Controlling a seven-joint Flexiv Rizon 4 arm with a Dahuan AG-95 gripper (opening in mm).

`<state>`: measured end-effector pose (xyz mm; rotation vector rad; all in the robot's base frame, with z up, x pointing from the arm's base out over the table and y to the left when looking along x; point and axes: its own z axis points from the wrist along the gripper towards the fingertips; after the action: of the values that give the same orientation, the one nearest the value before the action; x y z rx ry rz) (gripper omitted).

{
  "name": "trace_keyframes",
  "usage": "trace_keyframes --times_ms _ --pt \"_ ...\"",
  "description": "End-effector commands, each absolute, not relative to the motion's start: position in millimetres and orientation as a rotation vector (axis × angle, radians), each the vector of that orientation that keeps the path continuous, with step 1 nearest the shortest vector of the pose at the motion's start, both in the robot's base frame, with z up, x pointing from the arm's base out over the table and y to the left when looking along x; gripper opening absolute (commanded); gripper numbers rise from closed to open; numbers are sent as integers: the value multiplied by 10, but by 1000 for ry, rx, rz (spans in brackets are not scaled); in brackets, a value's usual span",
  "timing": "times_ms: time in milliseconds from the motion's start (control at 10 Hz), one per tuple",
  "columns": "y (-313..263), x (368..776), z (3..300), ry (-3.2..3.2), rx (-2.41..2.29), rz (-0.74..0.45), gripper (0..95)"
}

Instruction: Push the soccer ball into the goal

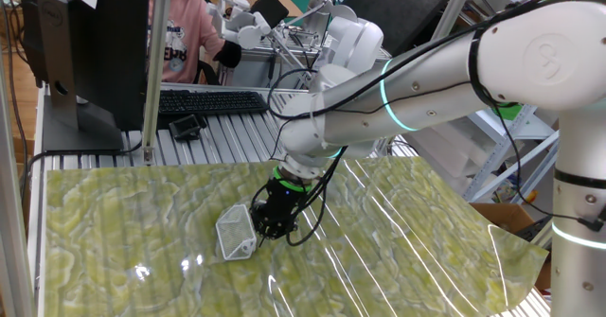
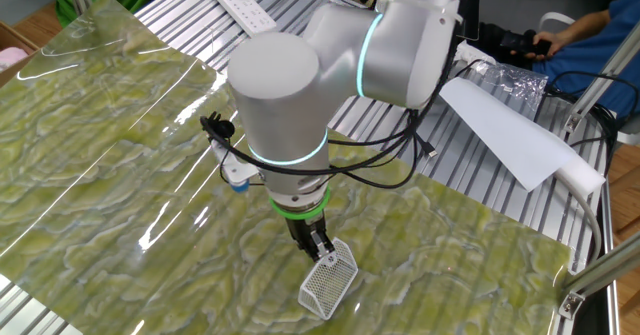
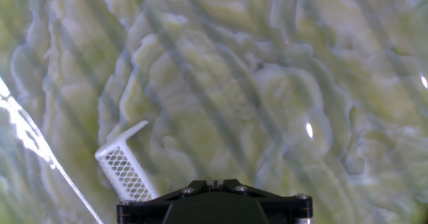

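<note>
1 goal [image 1: 236,232], 1 claw [image 1: 269,230] just beside it, ball unseen

The desk [image 1: 218,142] is a bench of ribbed metal slats, and most of its top is covered by a green-and-cream marbled mat [image 1: 123,213] under a glossy clear sheet that throws back bright streaks of light. The goal [image 1: 235,232], a small white mesh wedge, rests directly on the mat near the middle of the desk; the soccer ball cannot be made out. On the bare slats along the far edge lie a black keyboard [image 1: 210,101] and a small dark device [image 1: 187,126]; a monitor stand [image 1: 80,128] occupies the far left corner.
</note>
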<state>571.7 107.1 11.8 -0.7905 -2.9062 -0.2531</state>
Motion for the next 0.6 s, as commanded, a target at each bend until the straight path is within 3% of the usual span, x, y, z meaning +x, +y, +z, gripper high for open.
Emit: trace_keyframes --times_ms 100,600 --pt "1081 5724 118 -2863 -803 -351 0" --pt "1093 5739 77 -2846 -850 -434 0"
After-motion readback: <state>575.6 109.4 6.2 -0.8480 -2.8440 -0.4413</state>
